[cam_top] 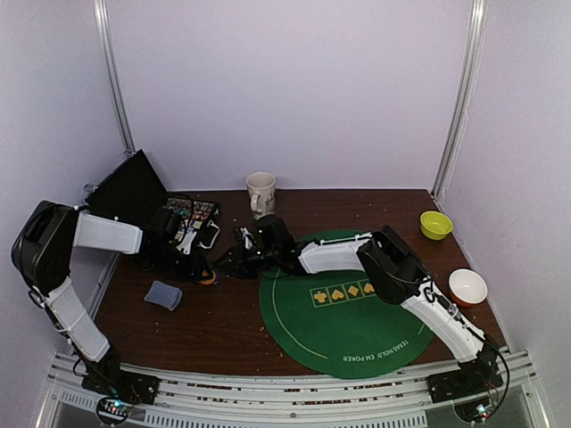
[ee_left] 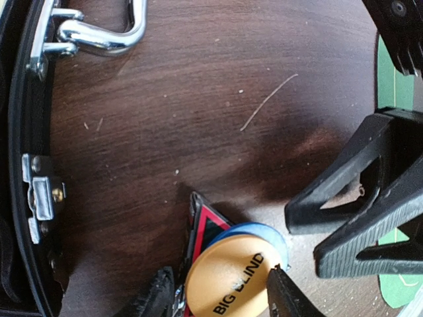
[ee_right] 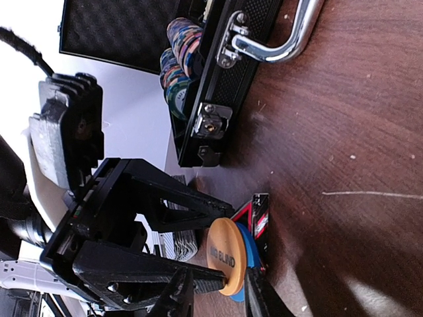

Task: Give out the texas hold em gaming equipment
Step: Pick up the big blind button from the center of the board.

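An orange disc (ee_left: 228, 277) printed BIG BLIND lies face-up on a blue disc (ee_left: 264, 232), over a black-and-red piece (ee_left: 206, 224). My left gripper (ee_left: 221, 290) comes from above. Its fingers (ee_right: 165, 205) are closing on the orange disc (ee_right: 223, 251) from opposite sides. My right gripper (ee_right: 218, 294) reaches in from the side, jaws a little apart, just short of the stack's near rim. In the top view both grippers, left (cam_top: 198, 263) and right (cam_top: 227, 263), meet left of the green mat (cam_top: 348, 312). A grey-blue card deck (cam_top: 163, 295) lies nearer the front.
The open black case (ee_right: 225, 86) with striped chip stacks (ee_right: 182, 46) stands just behind the grippers, its chrome handle (ee_left: 112, 33) close by. A beige mug (cam_top: 260, 192) is at the back. A yellow-green bowl (cam_top: 435, 225) and a white bowl (cam_top: 467, 287) sit at the right.
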{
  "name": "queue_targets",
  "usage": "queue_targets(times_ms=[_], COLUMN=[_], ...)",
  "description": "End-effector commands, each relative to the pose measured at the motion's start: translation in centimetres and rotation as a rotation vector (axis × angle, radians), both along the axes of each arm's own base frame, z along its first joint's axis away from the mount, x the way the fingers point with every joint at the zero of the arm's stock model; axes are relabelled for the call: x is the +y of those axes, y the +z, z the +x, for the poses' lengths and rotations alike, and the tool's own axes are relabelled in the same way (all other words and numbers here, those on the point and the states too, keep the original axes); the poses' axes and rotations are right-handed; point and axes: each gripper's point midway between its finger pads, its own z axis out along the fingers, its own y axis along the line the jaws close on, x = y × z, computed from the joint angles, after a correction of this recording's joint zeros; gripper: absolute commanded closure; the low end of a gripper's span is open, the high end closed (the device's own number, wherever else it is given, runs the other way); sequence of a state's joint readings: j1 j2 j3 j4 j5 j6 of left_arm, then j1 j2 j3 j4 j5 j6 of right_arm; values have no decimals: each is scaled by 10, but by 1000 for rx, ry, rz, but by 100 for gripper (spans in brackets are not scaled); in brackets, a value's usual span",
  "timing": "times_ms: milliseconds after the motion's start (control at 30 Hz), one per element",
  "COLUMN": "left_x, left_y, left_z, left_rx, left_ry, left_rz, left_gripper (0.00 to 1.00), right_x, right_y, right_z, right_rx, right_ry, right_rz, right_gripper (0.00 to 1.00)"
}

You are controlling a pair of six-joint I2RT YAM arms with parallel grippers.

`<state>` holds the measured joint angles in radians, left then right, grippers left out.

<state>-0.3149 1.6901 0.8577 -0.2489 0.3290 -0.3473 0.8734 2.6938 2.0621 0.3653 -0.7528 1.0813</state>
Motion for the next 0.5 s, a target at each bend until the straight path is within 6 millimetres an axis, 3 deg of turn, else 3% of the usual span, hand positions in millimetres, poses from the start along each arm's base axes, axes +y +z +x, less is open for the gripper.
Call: queue_targets(times_ms=[0, 233, 467], left_x=[4, 8, 9], left_y=[-6, -7, -12], left_z=[-4, -9, -12], left_rx=[17, 24, 36], left_ry=[8, 13, 14], left_rz=[6, 25, 32], left_gripper=[51, 56, 60], right_x=[4, -2, 2], right_y=[-5, -26, -29], right_z=[-7, -13, -13], right_rx=[4, 17, 39], right_ry=[20, 16, 22], right_rz=[-6, -73, -51], right_gripper=[72, 74, 74])
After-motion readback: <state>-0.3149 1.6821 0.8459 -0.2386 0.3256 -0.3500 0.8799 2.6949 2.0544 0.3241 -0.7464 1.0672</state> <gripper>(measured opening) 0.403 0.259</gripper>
